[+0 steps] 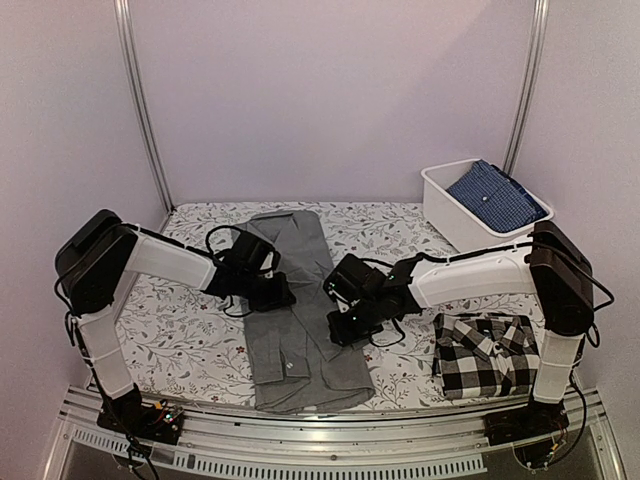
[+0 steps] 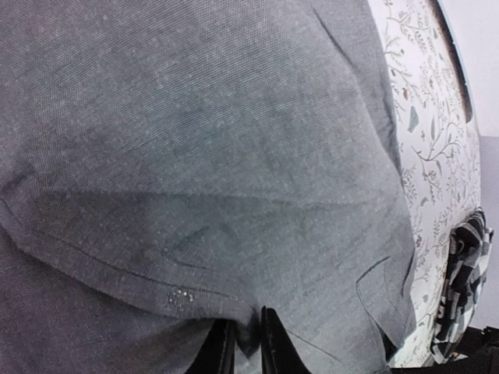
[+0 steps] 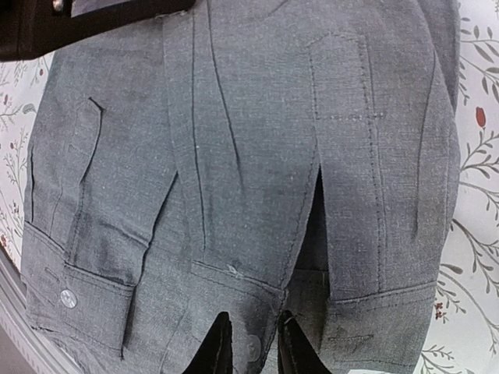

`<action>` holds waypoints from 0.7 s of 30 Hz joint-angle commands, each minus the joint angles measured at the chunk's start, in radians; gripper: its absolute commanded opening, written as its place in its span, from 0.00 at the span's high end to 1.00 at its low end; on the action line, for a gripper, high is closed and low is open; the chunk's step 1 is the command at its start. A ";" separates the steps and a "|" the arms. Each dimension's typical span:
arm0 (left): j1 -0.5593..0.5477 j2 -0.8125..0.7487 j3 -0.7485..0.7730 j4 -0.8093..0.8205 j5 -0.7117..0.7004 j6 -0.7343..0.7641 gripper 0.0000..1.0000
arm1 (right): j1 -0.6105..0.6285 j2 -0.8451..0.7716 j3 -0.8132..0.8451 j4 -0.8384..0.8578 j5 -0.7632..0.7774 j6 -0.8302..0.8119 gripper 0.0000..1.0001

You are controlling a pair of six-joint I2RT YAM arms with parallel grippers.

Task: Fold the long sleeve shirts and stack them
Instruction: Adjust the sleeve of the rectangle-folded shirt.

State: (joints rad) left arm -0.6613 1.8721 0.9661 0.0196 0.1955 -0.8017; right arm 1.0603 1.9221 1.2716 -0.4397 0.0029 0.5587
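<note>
Pinches a fold of grey shirt (image 1: pixel 300 370) in the narrow left end effector (image 2: pixel 248 323); with right end effector (image 3: pixel 254 315) narrow just over its hem, cannot tell if gripping.

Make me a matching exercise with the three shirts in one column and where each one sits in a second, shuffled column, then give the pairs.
Column one:
1. grey shirt
2. black-and-white checked shirt
3. blue patterned shirt

Column two:
A. inside the white bin at the far right
B. folded at the near right corner of the table
C. laid out lengthwise mid-table

Pairs: 1-C, 2-B, 3-A
</note>
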 commanded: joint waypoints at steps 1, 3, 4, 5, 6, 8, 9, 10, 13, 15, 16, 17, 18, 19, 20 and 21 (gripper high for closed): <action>-0.010 -0.013 0.021 0.022 -0.002 0.011 0.93 | 0.006 0.014 0.002 0.013 -0.044 -0.003 0.86; -0.010 -0.025 0.021 0.013 0.005 0.019 0.98 | 0.007 0.007 -0.001 0.013 -0.058 -0.005 0.92; -0.010 -0.031 0.021 0.008 0.008 0.024 0.99 | 0.006 0.003 -0.004 0.013 -0.066 -0.005 0.94; -0.009 -0.039 0.019 0.002 0.010 0.029 1.00 | 0.006 -0.003 -0.006 0.012 -0.074 -0.006 0.96; -0.010 -0.046 0.019 -0.008 0.010 0.032 1.00 | 0.006 -0.011 -0.006 0.012 -0.084 -0.005 0.98; -0.008 -0.061 0.020 -0.016 0.012 0.043 1.00 | 0.006 -0.019 -0.004 0.007 -0.104 -0.009 1.00; -0.008 -0.067 0.020 -0.045 0.012 0.048 1.00 | 0.006 -0.020 -0.002 0.004 -0.115 -0.010 1.00; -0.006 -0.076 0.020 -0.061 0.009 0.053 1.00 | 0.006 -0.021 0.001 -0.001 -0.127 -0.013 1.00; -0.001 -0.101 0.009 -0.083 0.009 0.064 1.00 | 0.006 -0.022 0.009 -0.010 -0.161 -0.019 1.00; 0.005 -0.117 -0.002 -0.095 0.016 0.069 1.00 | 0.006 -0.027 0.012 -0.015 -0.181 -0.020 1.00; 0.008 -0.122 -0.005 -0.106 0.021 0.074 1.00 | 0.006 -0.029 0.015 -0.020 -0.189 -0.022 1.00; 0.010 -0.127 -0.009 -0.116 0.025 0.078 1.00 | 0.006 -0.029 0.020 -0.029 -0.197 -0.023 1.00; 0.013 -0.134 -0.013 -0.125 0.027 0.084 1.00 | 0.006 -0.029 0.024 -0.034 -0.205 -0.024 1.00; 0.016 -0.139 -0.019 -0.133 0.028 0.088 1.00 | 0.007 -0.029 0.026 -0.036 -0.218 -0.026 1.00; 0.020 -0.145 -0.024 -0.142 0.030 0.093 1.00 | 0.006 -0.031 0.029 -0.035 -0.232 -0.025 1.00; 0.025 -0.149 -0.030 -0.148 0.034 0.099 1.00 | 0.007 -0.033 0.031 -0.033 -0.243 -0.025 1.00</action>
State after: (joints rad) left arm -0.6540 1.7638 0.9634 -0.0750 0.2176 -0.7403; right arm 1.0599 1.9217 1.2709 -0.4469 -0.1688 0.5472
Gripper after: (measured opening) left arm 0.004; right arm 0.007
